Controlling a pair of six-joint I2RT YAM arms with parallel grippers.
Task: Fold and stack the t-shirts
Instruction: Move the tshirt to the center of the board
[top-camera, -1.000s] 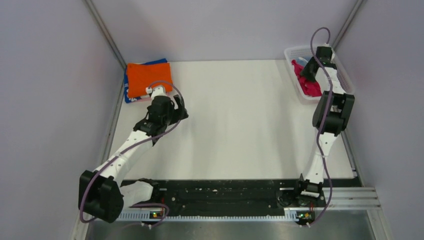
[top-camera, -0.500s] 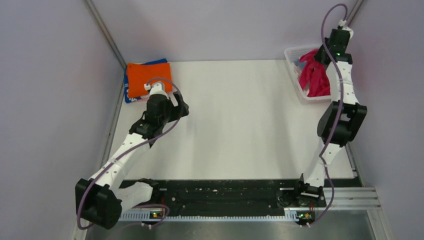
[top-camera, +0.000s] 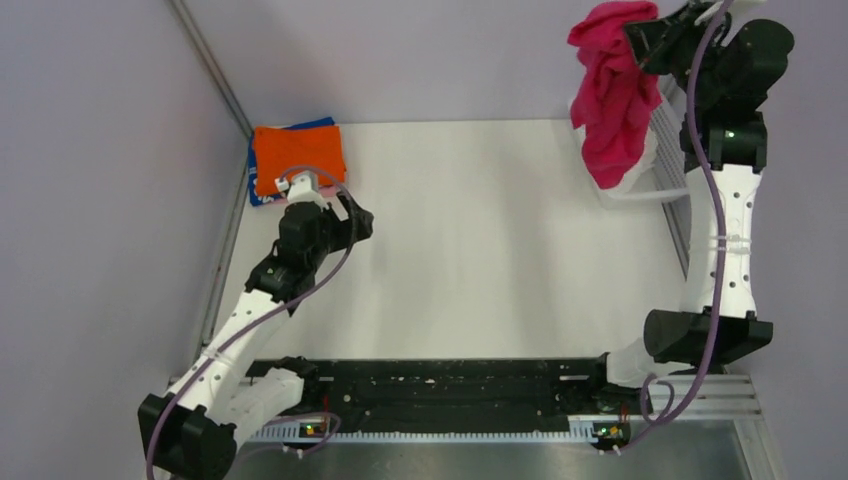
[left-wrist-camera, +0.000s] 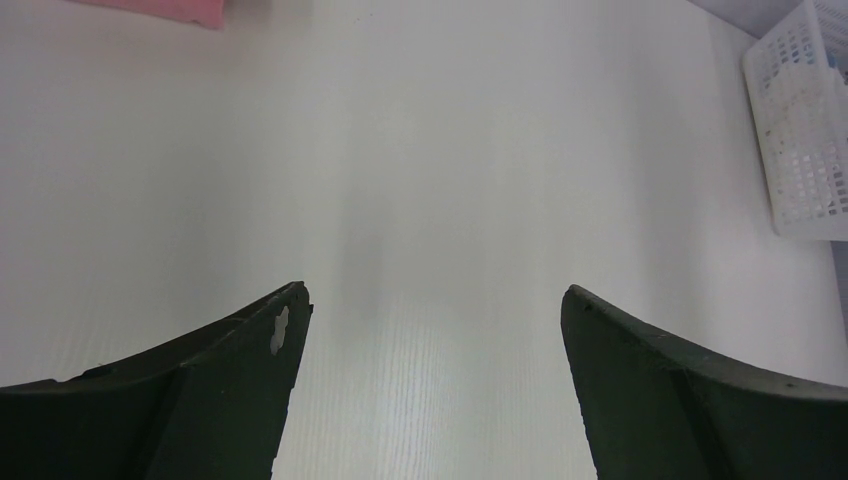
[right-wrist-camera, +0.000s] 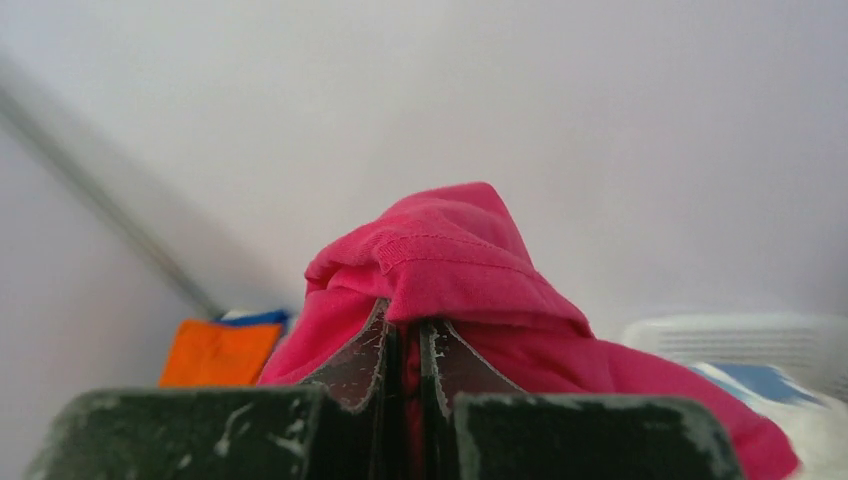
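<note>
Top external: right hand (top-camera: 648, 42), clamped on crimson t-shirt (top-camera: 612, 110), has lifted it above basket (top-camera: 640, 196); left hand (left-wrist-camera: 430, 300) spread.

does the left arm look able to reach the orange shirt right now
Probably yes: the left gripper is open and empty, close beside the orange shirt, with nothing between them, though it would have to turn toward it.

White table (top-camera: 480, 230), folded t-shirt stack (top-camera: 297, 155) far left, mesh basket (left-wrist-camera: 800, 130) far right
</note>
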